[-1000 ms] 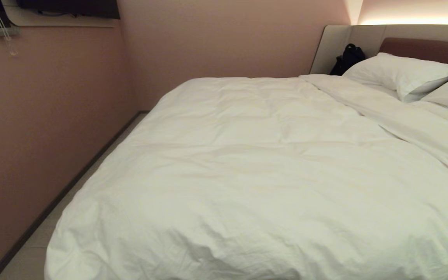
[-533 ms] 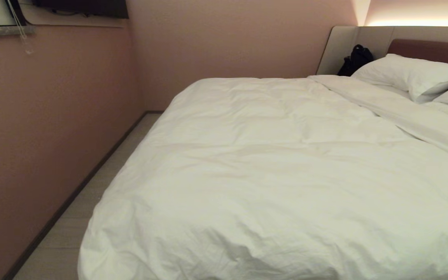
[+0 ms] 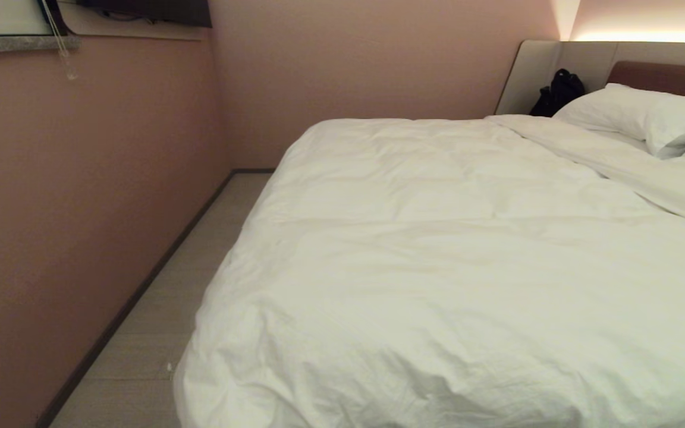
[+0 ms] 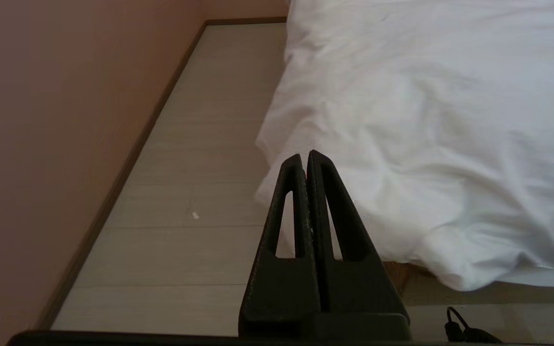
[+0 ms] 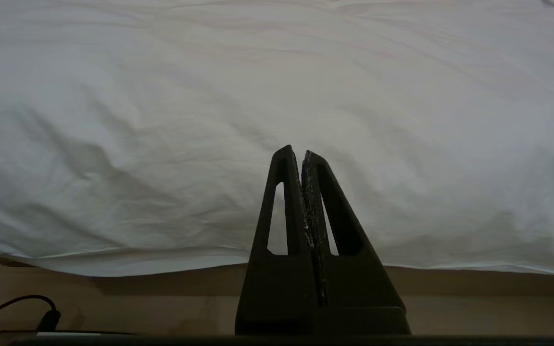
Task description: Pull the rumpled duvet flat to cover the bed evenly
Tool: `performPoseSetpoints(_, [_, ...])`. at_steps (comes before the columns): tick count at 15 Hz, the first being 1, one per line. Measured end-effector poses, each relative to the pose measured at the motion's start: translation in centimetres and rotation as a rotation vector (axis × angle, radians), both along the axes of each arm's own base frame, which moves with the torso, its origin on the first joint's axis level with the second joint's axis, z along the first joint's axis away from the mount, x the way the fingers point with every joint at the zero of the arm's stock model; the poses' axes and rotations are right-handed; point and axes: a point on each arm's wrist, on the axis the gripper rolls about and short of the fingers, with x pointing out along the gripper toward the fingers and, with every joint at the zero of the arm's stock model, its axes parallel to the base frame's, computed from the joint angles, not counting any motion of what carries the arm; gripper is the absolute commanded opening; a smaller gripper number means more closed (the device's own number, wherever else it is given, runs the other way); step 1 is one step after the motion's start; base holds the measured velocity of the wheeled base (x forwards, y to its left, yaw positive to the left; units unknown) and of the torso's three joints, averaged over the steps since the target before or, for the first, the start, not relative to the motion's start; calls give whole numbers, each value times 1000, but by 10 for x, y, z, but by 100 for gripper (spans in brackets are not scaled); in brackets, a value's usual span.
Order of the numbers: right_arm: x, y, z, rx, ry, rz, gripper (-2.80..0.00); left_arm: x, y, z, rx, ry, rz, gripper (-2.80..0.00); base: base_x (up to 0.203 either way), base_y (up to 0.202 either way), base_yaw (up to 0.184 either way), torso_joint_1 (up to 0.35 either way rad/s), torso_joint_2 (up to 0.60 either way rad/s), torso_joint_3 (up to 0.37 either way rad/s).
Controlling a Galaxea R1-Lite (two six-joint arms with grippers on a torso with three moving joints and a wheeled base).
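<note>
A pink wall (image 3: 81, 178) and a strip of pale floor (image 3: 158, 333) are seen at the left of the head view, with a window sill (image 3: 15, 43) high up. Beside the floor strip the bed (image 5: 113, 293) is found, its tan base visible only in the wrist views below the hanging cloth. The duvet (image 3: 437, 267) is spread over nearly the whole mattress; its left edge and near corner are draped over the side, and only soft creases are left across the top. Toward the right, the upper edge is laid as a folded band below the pillows (image 3: 646, 119), which are propped against the headboard (image 3: 663, 77); a black bag (image 3: 559, 92) is set in the corner next to them.

Neither arm is shown in the head view. The left gripper (image 4: 306, 156) is held off the near corner of the duvet with its fingers pressed together on nothing; the right gripper (image 5: 296, 151) is held before the near edge, likewise closed and empty.

The covering is judged largely done; at most a light smoothing of the near creases appears left.
</note>
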Motion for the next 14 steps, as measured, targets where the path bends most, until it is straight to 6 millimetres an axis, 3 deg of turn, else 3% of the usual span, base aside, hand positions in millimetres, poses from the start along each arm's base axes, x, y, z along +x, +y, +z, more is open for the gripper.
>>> performPoseSetpoints(14, [0,0,0,0,0,0,-280,0,0,0,1,0,1,-280,0,197,-1,3,2,2])
